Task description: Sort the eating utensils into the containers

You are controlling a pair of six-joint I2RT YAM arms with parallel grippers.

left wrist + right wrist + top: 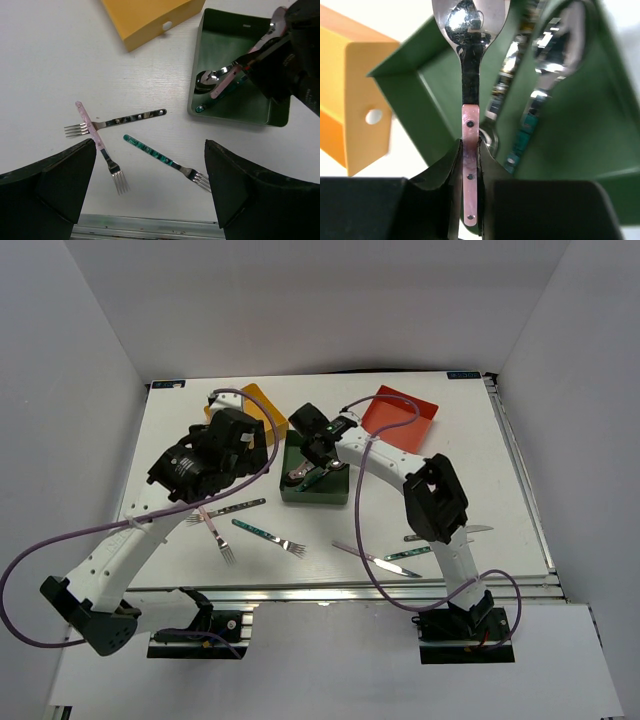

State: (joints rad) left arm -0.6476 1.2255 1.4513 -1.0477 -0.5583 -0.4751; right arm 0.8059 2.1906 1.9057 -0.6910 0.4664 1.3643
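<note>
My right gripper (312,472) (470,150) is shut on the pink handle of a spoon (470,75) and holds it over the dark green tray (338,495) (570,150). A teal-handled spoon (559,47) lies in that tray. My left gripper (232,440) (150,148) is open and empty, high above three forks on the table: pink-handled (94,139), dark-patterned (122,120) and teal-handled (160,157). The yellow tray (262,405) and the red-orange tray (402,415) stand at the back. A knife (375,560) and a teal-handled piece (405,554) lie front right.
Another utensil (478,529) is partly hidden under the right arm's forearm (435,500). Purple cables loop over both arms. The metal rail of the table's front edge (150,227) runs just below the forks. White walls enclose the table on three sides.
</note>
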